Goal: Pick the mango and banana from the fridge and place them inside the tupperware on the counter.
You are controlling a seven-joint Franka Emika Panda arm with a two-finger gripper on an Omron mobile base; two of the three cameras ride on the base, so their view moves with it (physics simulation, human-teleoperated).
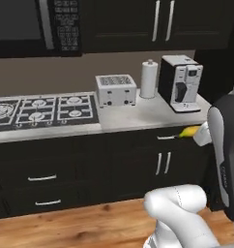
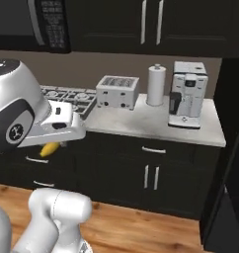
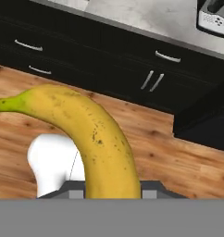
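The gripper [image 3: 113, 194] is pinching the curved yellow speckled banana [image 3: 93, 134] out front, presumably hauling it toward the light grey marble-like desk [image 3: 146, 18] ahead.

Banana [image 3: 97, 139] yellow, brown-speckled, greenish tip; counter [image 1: 138, 114] pale grey marble; cabinets [image 1: 138, 164] black.

Even, soft rendered light — no clear source. The pale grey marble-like counter [image 1: 138, 116] reads bright; the dark cabinets with silver handles [image 2: 151, 173] stay murky. All views are coarse, slightly blurred — faint shadows only.
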